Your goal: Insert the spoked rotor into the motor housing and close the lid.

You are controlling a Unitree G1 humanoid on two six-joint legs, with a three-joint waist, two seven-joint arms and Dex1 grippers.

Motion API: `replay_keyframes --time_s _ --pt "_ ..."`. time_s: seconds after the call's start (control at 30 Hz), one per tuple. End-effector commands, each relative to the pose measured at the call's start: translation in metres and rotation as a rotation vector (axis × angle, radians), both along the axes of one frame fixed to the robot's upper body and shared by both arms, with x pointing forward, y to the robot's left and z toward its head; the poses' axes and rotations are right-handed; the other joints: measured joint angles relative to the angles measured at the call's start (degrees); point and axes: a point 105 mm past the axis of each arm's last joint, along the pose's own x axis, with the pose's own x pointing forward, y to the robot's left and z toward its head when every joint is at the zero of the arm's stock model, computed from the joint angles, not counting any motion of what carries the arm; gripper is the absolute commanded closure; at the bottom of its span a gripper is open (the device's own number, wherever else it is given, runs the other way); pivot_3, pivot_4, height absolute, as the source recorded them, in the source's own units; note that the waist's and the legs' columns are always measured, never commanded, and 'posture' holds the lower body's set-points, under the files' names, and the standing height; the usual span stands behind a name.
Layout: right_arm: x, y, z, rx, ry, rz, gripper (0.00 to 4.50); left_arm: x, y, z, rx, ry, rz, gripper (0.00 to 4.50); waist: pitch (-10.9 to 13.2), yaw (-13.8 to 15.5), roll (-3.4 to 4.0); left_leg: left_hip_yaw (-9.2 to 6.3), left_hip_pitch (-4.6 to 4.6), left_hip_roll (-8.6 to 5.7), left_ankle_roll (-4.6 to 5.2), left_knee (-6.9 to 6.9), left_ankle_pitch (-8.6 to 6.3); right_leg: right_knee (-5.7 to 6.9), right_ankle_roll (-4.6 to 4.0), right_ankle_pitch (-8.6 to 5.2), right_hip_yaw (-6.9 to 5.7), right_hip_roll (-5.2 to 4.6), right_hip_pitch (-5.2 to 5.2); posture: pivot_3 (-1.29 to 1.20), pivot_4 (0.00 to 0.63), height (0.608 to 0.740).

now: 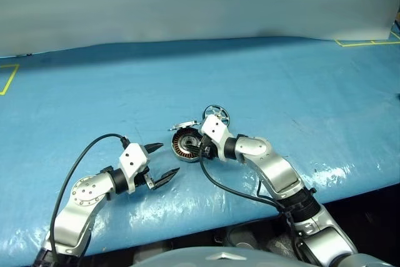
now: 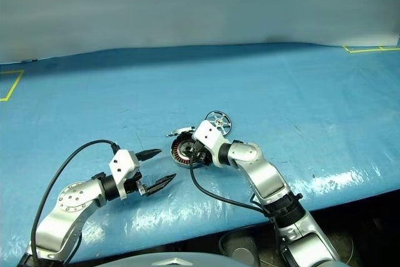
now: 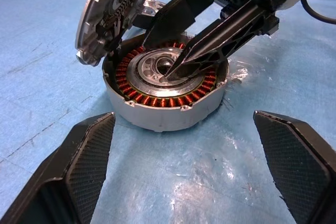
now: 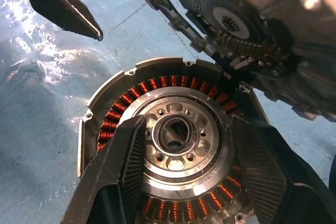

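Observation:
The motor housing (image 1: 185,143) lies flat on the blue table, its copper windings ringing a silver centre hub (image 4: 176,140). Its hinged lid (image 1: 185,125) is tipped up at the far edge, with the inner side (image 3: 107,11) showing. My right gripper (image 4: 186,129) reaches down into the housing, open, with one finger on each side of the hub. The spoked rotor (image 1: 215,114) sits on the table just beyond the right wrist, held by nothing. My left gripper (image 1: 169,158) hovers to the left of the housing, wide open, empty and pointing at it.
A blue sheet (image 1: 300,92) covers the table, and its front edge (image 1: 350,182) runs close to the arms. Yellow tape marks sit at the far left (image 1: 7,79) and far right (image 1: 365,43). Black cables (image 1: 225,189) trail from both wrists.

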Motion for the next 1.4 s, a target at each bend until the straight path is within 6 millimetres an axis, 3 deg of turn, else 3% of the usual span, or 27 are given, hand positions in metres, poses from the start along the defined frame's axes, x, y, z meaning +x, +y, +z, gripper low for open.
replay_keyframes --time_s 0.03,0.23,0.27,0.33,0.53,0.93,1.03,1.4 --pt "-0.007 0.005 0.015 0.062 -0.017 0.044 1.95 -0.001 -0.004 0.004 -0.015 -0.019 -0.017 0.00 0.00 -0.01 0.00 0.00 0.00 0.00 0.00 0.00 0.00 0.00 0.00 0.00 0.00 0.00 0.00 0.00 0.150 0.740" --pt "-0.009 0.009 0.036 0.155 -0.051 0.065 1.95 0.000 -0.005 0.003 -0.016 -0.016 -0.020 0.00 0.01 -0.03 0.01 0.00 0.00 0.02 0.00 0.00 0.00 0.00 0.00 0.00 0.00 0.00 -0.01 0.00 0.150 0.740" --pt "-0.008 0.009 0.038 0.169 -0.054 0.059 2.12 0.000 -0.005 0.002 -0.016 -0.016 -0.020 0.00 0.01 -0.02 0.01 -0.01 0.00 0.02 0.00 0.00 0.00 0.00 0.00 0.00 -0.01 0.01 -0.01 0.00 0.150 0.740" --pt "-0.004 0.006 0.036 0.155 -0.070 0.030 2.56 0.000 -0.005 0.002 -0.015 -0.015 -0.022 0.00 0.01 -0.02 0.01 0.00 0.00 0.02 0.00 0.00 0.00 0.00 0.00 0.00 -0.01 0.00 0.00 0.00 0.150 0.740" --pt "0.004 0.001 0.013 0.057 -0.081 -0.020 4.48 0.001 -0.005 0.002 -0.020 -0.012 -0.025 0.00 0.01 -0.04 0.01 0.01 0.00 -0.02 0.00 0.00 0.00 0.00 -0.01 0.00 0.00 0.00 0.00 0.00 0.150 0.740" --pt "0.001 0.012 0.015 0.074 -0.071 0.015 4.48 0.002 -0.005 0.002 -0.018 -0.019 -0.023 0.00 0.01 -0.03 0.01 0.00 -0.01 0.01 0.00 0.00 0.00 0.00 0.00 0.00 0.00 0.01 -0.01 0.00 0.150 0.740" --pt "0.008 0.007 0.002 0.004 -0.080 -0.022 4.48 0.002 -0.006 0.002 -0.020 -0.021 -0.023 0.00 0.01 -0.04 0.01 0.01 -0.01 0.01 0.00 0.00 0.00 0.00 0.00 0.00 0.01 0.00 -0.01 0.00 0.150 0.740" --pt "-0.002 0.000 -0.041 -0.179 -0.035 0.011 4.48 0.001 -0.007 0.000 -0.019 -0.015 -0.021 0.00 -0.06 -0.08 0.01 0.04 0.24 0.03 -0.01 0.00 0.00 0.04 -0.05 -0.04 0.05 0.01 0.16 0.00 0.150 0.740"
